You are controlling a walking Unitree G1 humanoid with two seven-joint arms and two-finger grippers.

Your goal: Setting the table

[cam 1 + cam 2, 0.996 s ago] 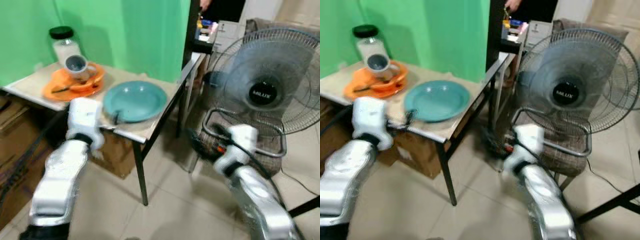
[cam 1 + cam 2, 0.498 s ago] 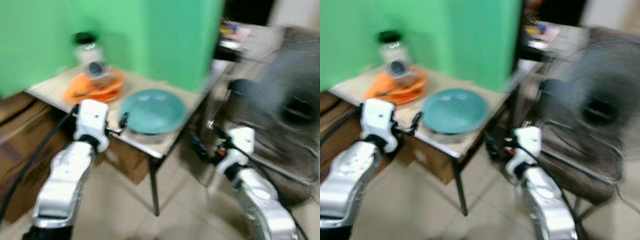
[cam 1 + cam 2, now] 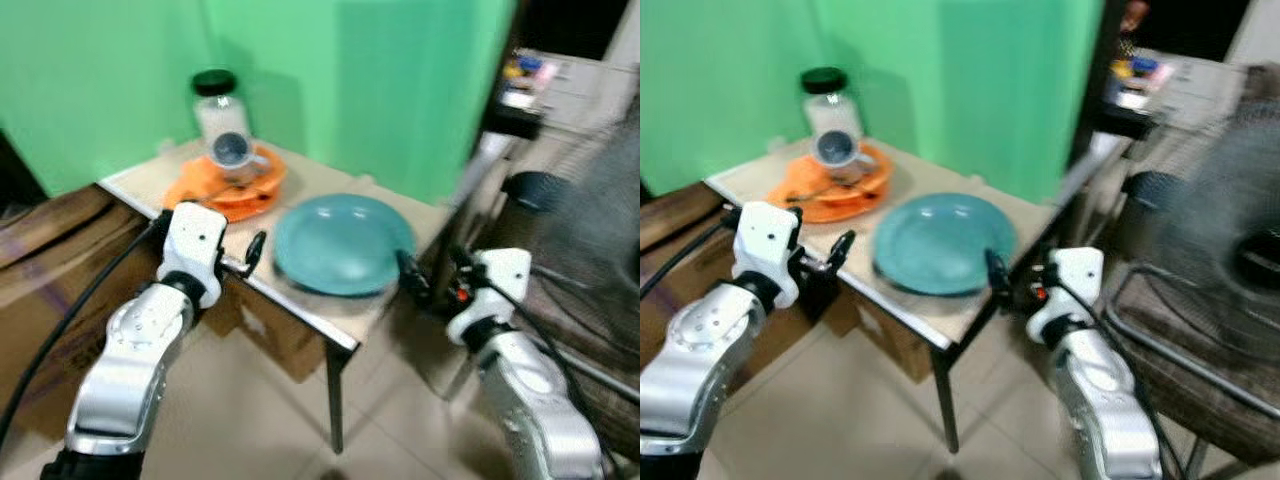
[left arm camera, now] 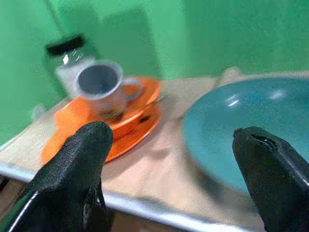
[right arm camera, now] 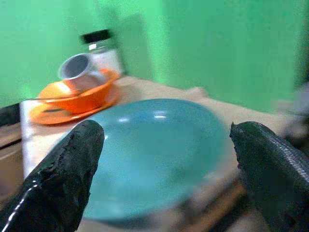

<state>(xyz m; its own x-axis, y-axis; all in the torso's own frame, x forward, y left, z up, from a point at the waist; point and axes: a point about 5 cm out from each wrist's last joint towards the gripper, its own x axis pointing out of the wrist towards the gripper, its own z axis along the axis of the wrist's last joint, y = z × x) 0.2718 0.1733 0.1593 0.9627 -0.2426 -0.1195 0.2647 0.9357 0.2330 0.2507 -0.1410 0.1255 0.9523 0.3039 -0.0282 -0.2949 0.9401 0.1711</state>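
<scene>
**Plate and cup wait on the tabletop, both claws open and empty**

Plate (image 3: 344,243), teal and shallow, lies flat on the near right part of the tabletop (image 3: 150,180), close to the front edge. It looks glazed, so I judge it rigid, fairly heavy for its size, slippery under hard fingers and breakable if dropped. Its low raised rim is the only real purchase; a pinch across the near rim, one finger over and one under, seems the best hold, and the overhang at the edge may help a finger get beneath.

Going left to right: a glass jar (image 3: 218,104) with a black lid stands at the back against the green wall. Just before it sits a stack of orange dishes (image 3: 232,190) with a grey cup (image 3: 234,152) tipped on its side on top, its mouth facing the camera, and what looks like a utensil handle poking out. The cup is likely light and brittle, and could roll off if the stack is jolted; its handle or lip would be the place to take it.

Left claw (image 4: 169,164) hovers at the front edge of the tabletop, between the orange stack and the plate, fingers spread wide, gripping nothing and touching nothing I can make out. Right claw (image 5: 164,159) is at the right corner, just beside the plate's rim, likewise wide open and empty, the plate lying between its fingers in the wrist view.
</scene>
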